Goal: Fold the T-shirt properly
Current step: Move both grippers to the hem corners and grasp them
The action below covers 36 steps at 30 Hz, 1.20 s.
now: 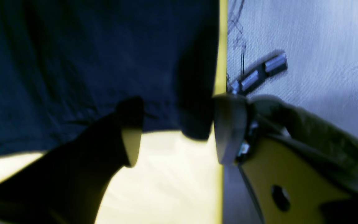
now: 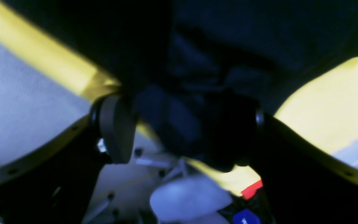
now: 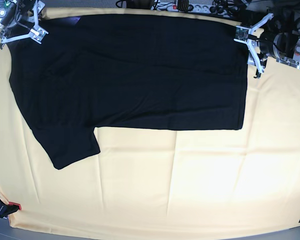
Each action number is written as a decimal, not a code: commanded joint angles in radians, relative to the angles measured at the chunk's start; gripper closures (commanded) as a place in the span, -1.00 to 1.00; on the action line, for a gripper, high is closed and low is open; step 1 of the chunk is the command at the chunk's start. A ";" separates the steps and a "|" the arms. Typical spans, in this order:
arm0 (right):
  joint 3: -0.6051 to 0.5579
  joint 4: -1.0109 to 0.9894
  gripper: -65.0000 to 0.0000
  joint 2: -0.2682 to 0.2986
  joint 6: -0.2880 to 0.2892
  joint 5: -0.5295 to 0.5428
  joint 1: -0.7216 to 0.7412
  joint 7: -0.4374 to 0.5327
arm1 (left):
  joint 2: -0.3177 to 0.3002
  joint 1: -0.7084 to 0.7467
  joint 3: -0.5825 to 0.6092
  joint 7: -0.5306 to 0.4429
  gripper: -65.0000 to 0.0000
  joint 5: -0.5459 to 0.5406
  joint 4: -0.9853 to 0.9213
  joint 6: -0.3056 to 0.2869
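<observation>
Spreading across the pale yellow cloth (image 3: 205, 185), the black T-shirt (image 3: 140, 75) lies over its far half, both grippers at the far corners.

Covering most of the base view, the cloth shows bare along the near side; on it the T-shirt stretches from left to right, a short flap (image 3: 67, 147) reaching toward the near left. At the far right, the left gripper (image 1: 179, 133) has its fingers about half open, with dark fabric between them, unpinched. At the far left, the right gripper (image 2: 185, 130) stands wide open over bunched fabric; whether either finger touches it cannot be told.
</observation>
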 commanded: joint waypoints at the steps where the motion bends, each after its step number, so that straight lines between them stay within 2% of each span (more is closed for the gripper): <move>1: 0.005 0.030 -0.45 0.014 0.000 -0.001 -0.008 -0.024 | -0.026 -0.006 -0.008 0.016 -0.16 -0.014 0.027 -0.004; 4: 0.005 0.098 -0.45 0.014 -0.041 -0.005 -0.008 -0.047 | -0.028 -0.006 -0.008 0.107 -0.15 -0.025 0.075 -0.004; 7: 0.021 0.165 -0.45 0.014 -0.056 -0.050 -0.028 -0.044 | -0.049 -0.006 -0.008 0.120 -0.15 -0.027 0.117 -0.004; 10: 0.090 0.204 -0.45 0.014 -0.071 -0.063 -0.078 -0.035 | -0.078 -0.007 -0.008 0.143 -0.15 -0.017 0.153 0.001; 12: 0.158 0.204 -0.45 0.014 -0.071 -0.062 -0.106 -0.034 | -0.091 -0.007 -0.008 0.142 -0.15 0.036 0.164 0.063; 14: 0.232 0.204 -0.45 0.013 -0.090 -0.053 -0.111 -0.010 | -0.092 -0.014 -0.008 0.142 -0.15 0.100 0.166 0.174; 16: 0.306 0.204 -0.45 0.011 -0.151 -0.045 -0.111 0.038 | -0.091 -0.015 -0.009 0.133 -0.15 0.148 0.163 0.299; 19: 0.397 0.204 -0.45 0.012 -0.224 0.036 -0.110 0.140 | -0.064 -0.015 -0.009 0.134 -0.15 0.184 0.151 0.421; 21: 0.425 0.204 -0.45 0.011 -0.236 0.077 -0.090 0.195 | -0.025 -0.015 -0.009 0.132 -0.15 0.219 0.127 0.498; 25: 0.424 0.195 -0.45 0.006 -0.246 0.076 0.014 0.235 | 0.084 -0.018 -0.044 0.127 -0.15 0.270 0.028 0.629; 28: 0.424 0.148 -0.45 0.006 -0.246 0.084 0.086 0.254 | 0.186 -0.016 -0.136 0.131 -0.15 0.266 -0.059 0.687; 31: 0.424 0.074 -0.45 0.006 -0.246 0.098 0.143 0.262 | 0.304 -0.014 -0.292 0.129 -0.15 0.251 -0.148 0.741; 33: 0.424 0.013 -0.45 0.006 -0.236 0.134 0.185 0.261 | 0.390 -0.015 -0.428 0.119 -0.15 0.183 -0.206 0.738; 36: 0.424 -0.090 -0.45 0.006 -0.198 0.188 0.244 0.261 | 0.521 -0.015 -0.650 0.111 -0.13 0.010 -0.293 0.678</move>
